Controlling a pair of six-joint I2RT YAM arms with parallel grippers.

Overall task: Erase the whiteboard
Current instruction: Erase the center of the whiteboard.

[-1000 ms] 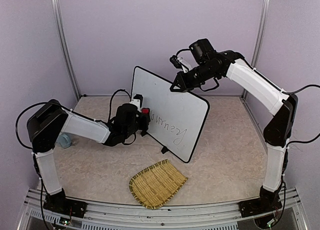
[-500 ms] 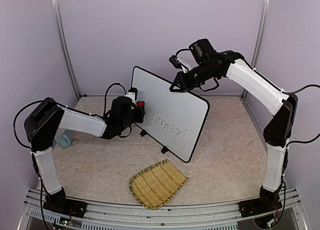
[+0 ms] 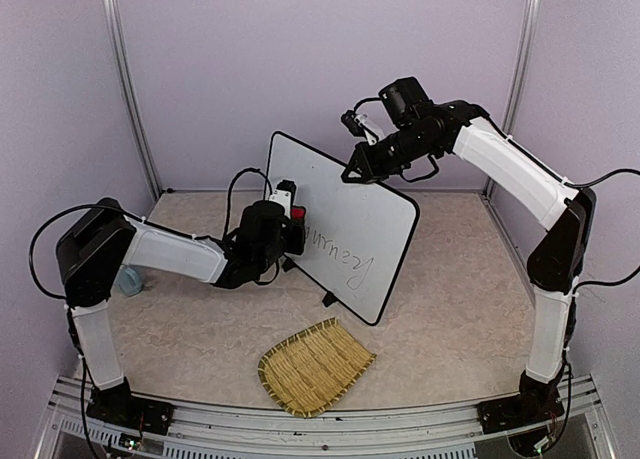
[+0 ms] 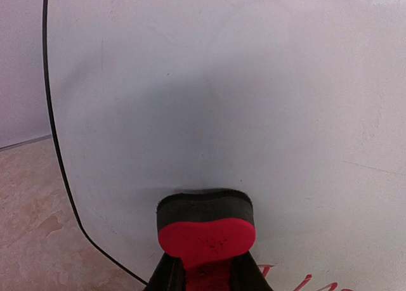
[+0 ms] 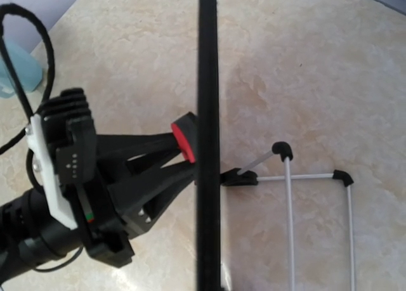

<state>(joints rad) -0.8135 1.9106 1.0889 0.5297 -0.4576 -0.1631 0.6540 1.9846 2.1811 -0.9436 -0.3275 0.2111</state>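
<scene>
Whiteboard (image 3: 350, 234), handwriting on it | left hand (image 3: 291, 227) grasped red eraser (image 4: 206, 226) against its face | right hand (image 3: 350, 175) clamped its top edge

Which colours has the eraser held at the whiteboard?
The eraser is red with a black pad, clearest in the left wrist view.

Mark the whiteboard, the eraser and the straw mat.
whiteboard (image 3: 380, 219): top external view, bare white face.
eraser (image 4: 208, 235): left wrist view, its red back.
straw mat (image 3: 315, 367): top external view, middle of the weave.
</scene>
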